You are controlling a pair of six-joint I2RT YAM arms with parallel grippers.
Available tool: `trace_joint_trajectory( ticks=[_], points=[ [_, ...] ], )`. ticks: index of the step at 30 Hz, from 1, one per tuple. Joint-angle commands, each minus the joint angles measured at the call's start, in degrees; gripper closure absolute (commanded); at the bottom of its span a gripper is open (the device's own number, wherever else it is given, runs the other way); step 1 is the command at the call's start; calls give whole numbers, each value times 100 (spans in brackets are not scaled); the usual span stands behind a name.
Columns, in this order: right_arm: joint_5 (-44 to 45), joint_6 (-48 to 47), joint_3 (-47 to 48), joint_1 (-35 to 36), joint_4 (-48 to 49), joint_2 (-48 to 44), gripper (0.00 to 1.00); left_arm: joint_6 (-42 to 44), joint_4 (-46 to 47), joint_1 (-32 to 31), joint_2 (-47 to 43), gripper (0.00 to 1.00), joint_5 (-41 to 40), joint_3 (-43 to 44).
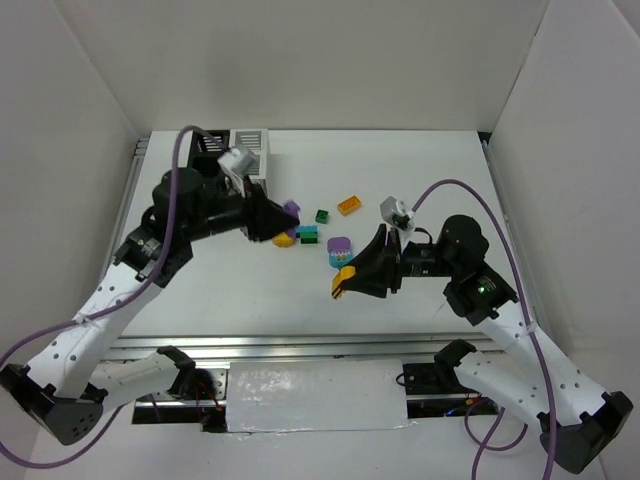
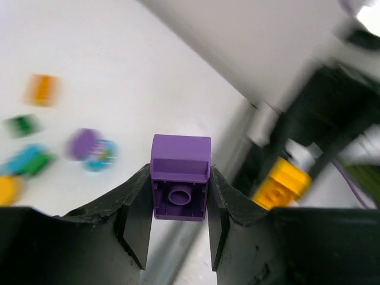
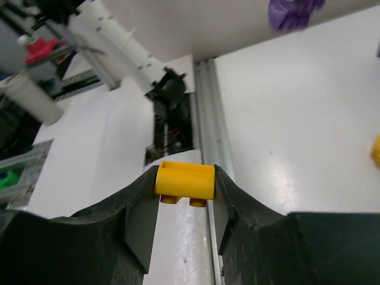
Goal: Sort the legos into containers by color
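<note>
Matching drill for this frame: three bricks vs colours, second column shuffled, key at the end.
Column 1
1. brick in left jaws
2. brick in right jaws
3. loose brick farthest from the arm bases

Column 2
a. orange
b. purple
c. yellow

Pairs: 1-b, 2-c, 3-a

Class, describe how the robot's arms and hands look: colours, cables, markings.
The left arm and right arm have white dotted lower links and black joints; a purple cable loops along each. The left hand and right hand are black with wedge-shaped fingers.
</note>
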Motion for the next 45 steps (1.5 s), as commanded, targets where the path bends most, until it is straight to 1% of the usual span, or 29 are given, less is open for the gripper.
trace_joint_trajectory(
  ticks=[1,2,3,4,5,6,8,9,11,12,13,15,16,17,19,20,21,22,23,27,29,32,36,37,40,42,44,45],
  points=[
    [1425,63,-150,-9,61,-191,100,-251,-645,788,170,100,-1934,535],
    [1428,142,-167,-17,26,-191,100,-470,-794,886,476,100,-2554,823],
    [2011,221,-176,-17,34,-182,100,-542,-1030,1061,662,100,-3056,965],
    [2208,300,-202,0,61,-191,100,-603,-1050,1132,820,100,-4070,1080],
    [2393,458,-229,0,61,-191,100,-786,-1077,1194,1100,100,-4559,1264],
    [2873,564,-247,26,70,-191,100,-814,-772,1256,1190,100,-4912,1274],
    [3350,879,-255,71,61,-164,100,-649,-114,1528,1339,100,-5475,1056],
    [3614,959,-255,79,26,-112,100,-535,777,1607,1392,100,-5704,924],
    [3625,1117,-264,71,17,-85,100,-262,1740,1721,1611,100,-6239,582],
    [3564,1144,-264,79,17,-85,100,-217,2092,1809,1743,100,-6286,528],
    [3442,1153,-273,105,8,-103,100,-121,2827,1984,1875,100,-6295,492],
    [3353,1197,-326,88,-9,-181,100,185,3403,2204,2340,100,-6452,439],
    [3353,1206,-343,106,-44,-225,100,187,3693,2249,2507,100,-6436,448],
    [3353,1180,-343,114,-79,-269,100,387,4078,2284,2848,100,-6401,544],
    [3387,1154,-343,106,-220,-270,100,529,4388,2407,3210,100,-6217,659],
    [3414,1101,-343,106,-264,-270,100,721,4677,2425,3578,100,-6173,772],
    [3431,1083,-343,106,-308,-270,100,784,4811,2443,3764,100,-6190,825],
    [3432,1066,-343,106,-369,-487,100,855,4951,2478,3923,100,-6111,861],
    [3484,1031,-343,106,-396,-507,100,925,5214,2495,4229,100,-6137,931],
    [3380,969,-282,106,-545,-498,100,1128,5943,2600,4802,100,-6058,1001],
    [3265,960,-256,106,-554,-455,100,1093,6033,2671,5091,100,-5970,1202],
    [3107,925,-203,115,-651,-358,100,996,5867,2812,5434,100,-5743,1598],
    [3071,898,-194,114,-678,-235,100,1101,5876,2865,5813,99,-5610,1958],
    [3045,907,-211,114,-651,-174,100,1110,5867,2873,5944,98,-5601,2003],
    [2984,907,-185,123,-607,-7,100,1084,5893,2917,6147,88,-5592,2118],
    [2983,899,-168,123,-581,55,100,1075,5902,2935,6209,87,-5583,2136],
    [3027,890,-168,123,-563,108,100,1075,5937,2952,6253,83,-5522,2118],
    [3036,890,-168,123,-537,117,100,1058,5937,2952,6279,83,-5496,2109]
  ],
)
